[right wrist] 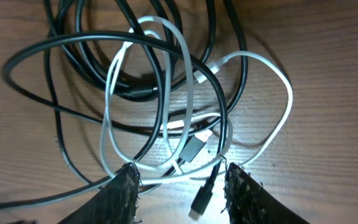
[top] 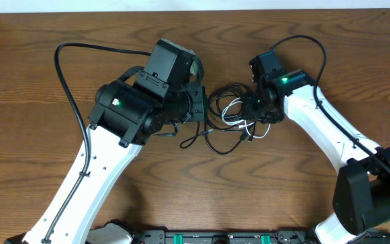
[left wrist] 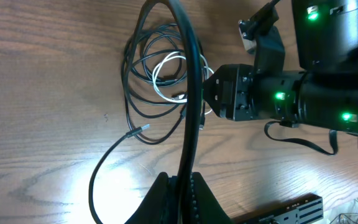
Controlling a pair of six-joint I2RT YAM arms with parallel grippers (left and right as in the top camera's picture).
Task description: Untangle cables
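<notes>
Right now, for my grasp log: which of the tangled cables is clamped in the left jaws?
The black cable arcing up from the left gripper; the white cable and the other black loops lie loose on the table.

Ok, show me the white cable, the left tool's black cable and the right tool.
white cable (right wrist: 190, 87): right wrist, middle strand.
black cable (left wrist: 192, 112): left wrist, stretch above the grip.
right tool (right wrist: 180, 169): right wrist, between fingertips.

Right wrist view's top edge crops cables (right wrist: 73, 39)
</notes>
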